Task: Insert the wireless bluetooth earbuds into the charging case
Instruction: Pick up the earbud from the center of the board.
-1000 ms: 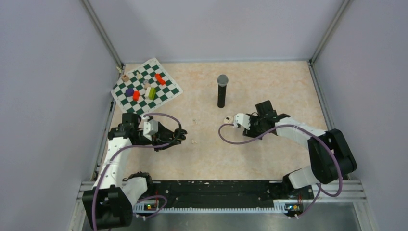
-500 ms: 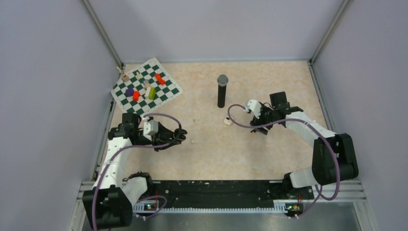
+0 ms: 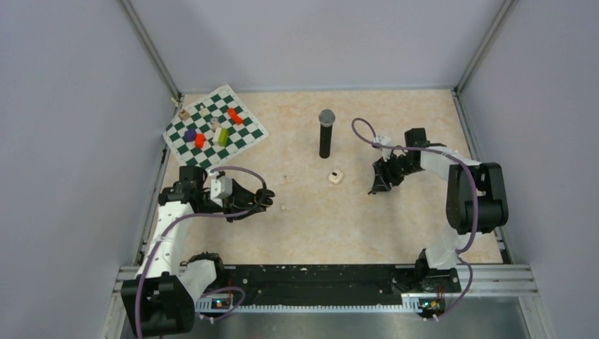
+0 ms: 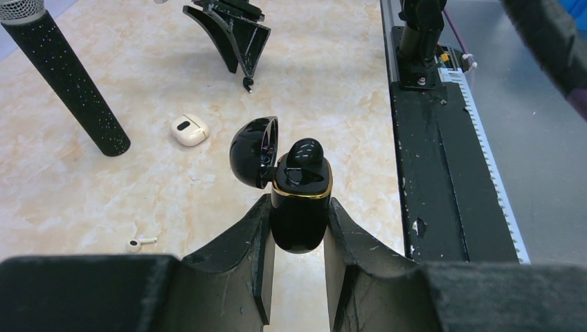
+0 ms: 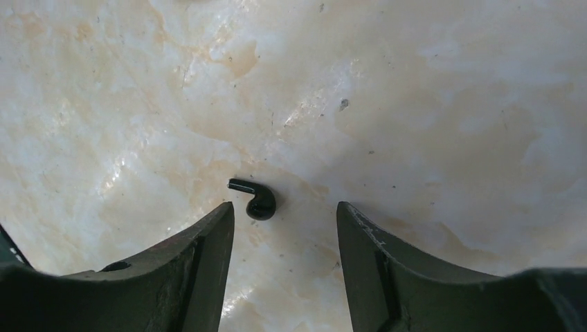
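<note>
My left gripper (image 3: 265, 200) is shut on the black charging case (image 4: 299, 207), held upright with its lid (image 4: 255, 152) open. One black earbud (image 4: 304, 152) sits in the case. My right gripper (image 3: 374, 189) is open and points down at the table. A second black earbud (image 5: 257, 200) lies on the table just beyond its fingertips, nearer the left finger (image 5: 208, 242). This earbud also shows in the left wrist view (image 4: 248, 84). A white case (image 3: 335, 176) lies shut on the table. A whitish earbud (image 4: 138, 243) lies loose by the left gripper.
A tall black microphone (image 3: 325, 134) stands upright behind the white case. A green and white chessboard mat (image 3: 215, 127) with small coloured pieces lies at the back left. Grey walls close in the table on three sides.
My right gripper has turned almost on the spot, near the white case, which stays on the table. It now hangs over the black earbud. The left arm has not moved.
</note>
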`<action>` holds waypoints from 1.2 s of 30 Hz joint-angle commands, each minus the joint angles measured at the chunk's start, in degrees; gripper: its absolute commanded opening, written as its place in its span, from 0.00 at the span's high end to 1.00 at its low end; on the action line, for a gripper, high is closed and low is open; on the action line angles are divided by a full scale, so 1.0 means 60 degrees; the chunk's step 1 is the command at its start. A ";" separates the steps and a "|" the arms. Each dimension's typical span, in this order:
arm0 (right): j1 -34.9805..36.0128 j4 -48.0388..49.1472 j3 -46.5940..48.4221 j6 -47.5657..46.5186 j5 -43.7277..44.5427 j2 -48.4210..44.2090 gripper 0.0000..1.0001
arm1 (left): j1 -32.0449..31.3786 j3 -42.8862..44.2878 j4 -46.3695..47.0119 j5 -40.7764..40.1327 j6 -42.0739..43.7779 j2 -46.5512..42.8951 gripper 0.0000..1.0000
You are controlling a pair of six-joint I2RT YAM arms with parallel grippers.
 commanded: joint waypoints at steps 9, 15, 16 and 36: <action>-0.0315 -0.0494 0.0457 0.0759 -0.0994 0.0481 0.52 | 0.0040 0.0278 -0.0085 0.1414 0.0211 -0.0076 1.00; -0.0322 -0.0494 0.0538 0.0867 -0.1137 0.0849 0.57 | 0.0037 0.0276 -0.0079 0.1422 0.0212 -0.0079 1.00; -0.0324 -0.0494 0.0547 0.0858 -0.1141 0.0896 0.57 | 0.0050 0.0275 -0.0088 0.1412 0.0220 -0.0086 1.00; -0.0318 -0.0784 0.0269 0.0410 -0.0745 0.0913 0.65 | 0.0043 0.0287 -0.0084 0.1432 0.0211 -0.0149 1.00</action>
